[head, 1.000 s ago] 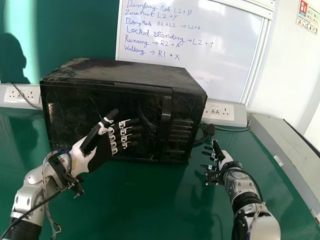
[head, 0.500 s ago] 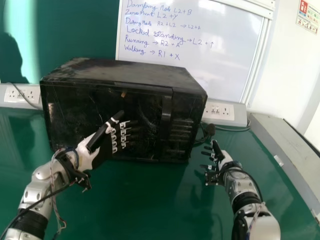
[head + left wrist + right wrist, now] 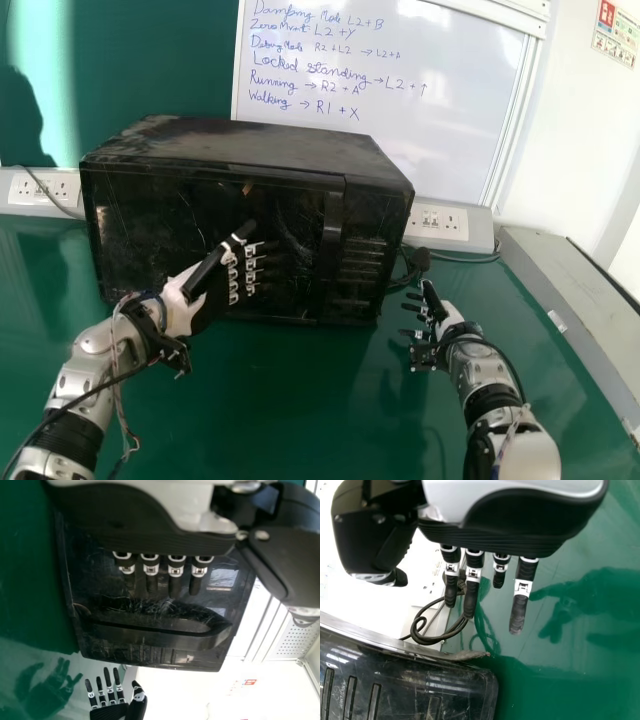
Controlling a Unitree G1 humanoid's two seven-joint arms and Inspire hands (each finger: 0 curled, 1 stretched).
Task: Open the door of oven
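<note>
One oven (image 3: 240, 140), black, boxy, scuffed and dusty on top; standing on a green table (image 3: 300, 400), toward the back. Door (image 3: 140, 230) shut, its dark front scratched. Handle (image 3: 331, 240) black, upright, at the door's right side; slotted panel (image 3: 365, 262) just beyond it

Two hands, black and white, on silver arms:

Left hand (image 3: 212, 302): before the lower middle of the door, fingers straight and spread a little, aimed toward the handle, thumb extended up and across; open, holding nothing. Left wrist view gives the fingers (image 3: 174, 587) in front of the door, their tips short of the handle, a gap between. Contact with the door: cannot tell

Right hand (image 3: 435, 302): over the table, to the right of the oven and apart from it, fingers extended, open, holding nothing. Right wrist view gives them straight above the table, near a looped black cable (image 3: 422, 639) beside the oven's corner

One whiteboard (image 3: 400, 140), handwritten in dark ink, behind the oven. Two socket strips, white: left strip (image 3: 30, 200) and right strip (image 3: 480, 232), either side of the oven. One long grey box (image 3: 570, 290), along the table's right side. One small red and white sign (image 3: 618, 32), on the wall, upper right
</note>
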